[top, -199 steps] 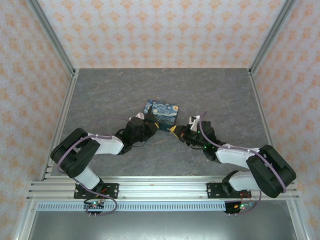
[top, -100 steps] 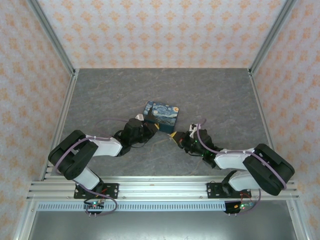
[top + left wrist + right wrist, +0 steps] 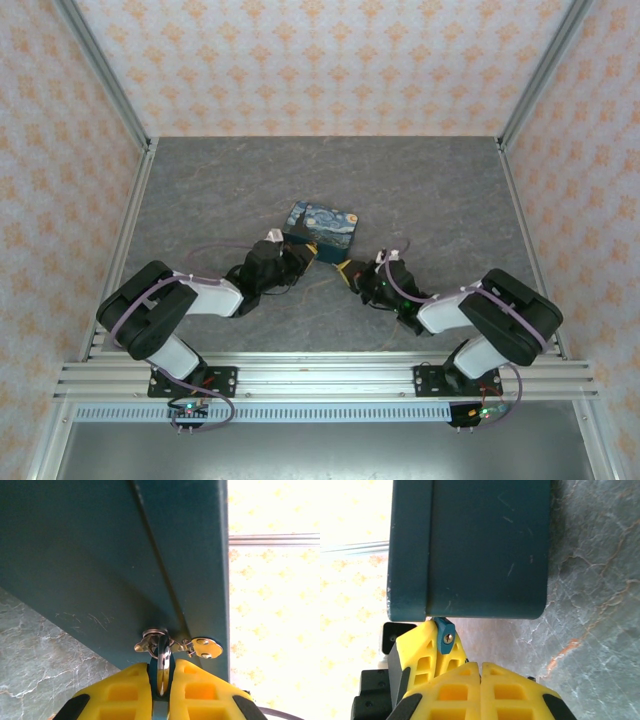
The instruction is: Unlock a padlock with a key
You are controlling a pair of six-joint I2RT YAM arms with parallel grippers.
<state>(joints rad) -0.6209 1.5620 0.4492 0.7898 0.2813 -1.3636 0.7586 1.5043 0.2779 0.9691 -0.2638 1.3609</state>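
Your left claw (image 3: 161, 674) is pinching the tiny, likely slippery padlock at the box's (image 3: 322, 224) 7 o'clock; right claw (image 3: 481, 668) is closed on the key.

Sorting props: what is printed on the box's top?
Blue starry-night painting with yellow swirls on the box; best in the top external view.

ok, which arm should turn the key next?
Right, probably. The left fingers are shut on the padlock, right at the metal clasp on the box. The right fingers are shut on the key, beside the box's edge.
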